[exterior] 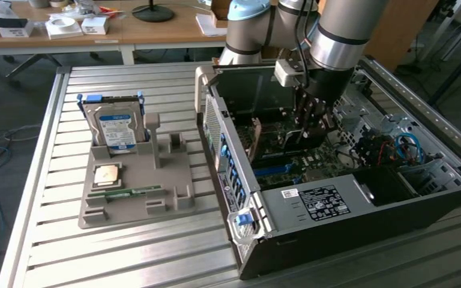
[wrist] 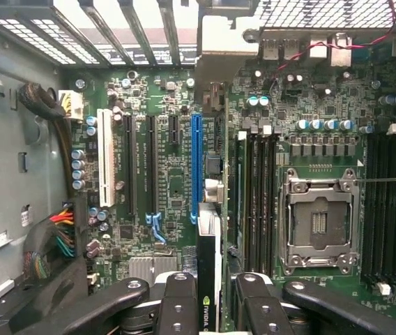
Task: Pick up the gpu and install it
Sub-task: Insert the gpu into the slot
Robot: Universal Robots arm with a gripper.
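In the wrist view, the gpu (wrist: 209, 269) appears edge-on as a thin dark card with a green logo. My gripper (wrist: 209, 296) is shut on it, with one black finger (wrist: 177, 303) pressing on each side. The card hangs over the motherboard (wrist: 173, 188), its edge running alongside the long blue slot (wrist: 196, 164), slightly offset from it. I cannot tell whether the card touches the board. In the exterior view, the gripper (exterior: 309, 129) reaches straight down into the open computer case (exterior: 326, 201).
A grey holder tray (exterior: 138, 180) at the exterior view's left carries an upright silver hard drive (exterior: 118, 127), a processor chip (exterior: 106, 174) and a green memory stick (exterior: 126, 194). The case walls, cable bundles (wrist: 58, 237), the processor socket (wrist: 320, 222) and memory slots (wrist: 257, 202) crowd the gripper.
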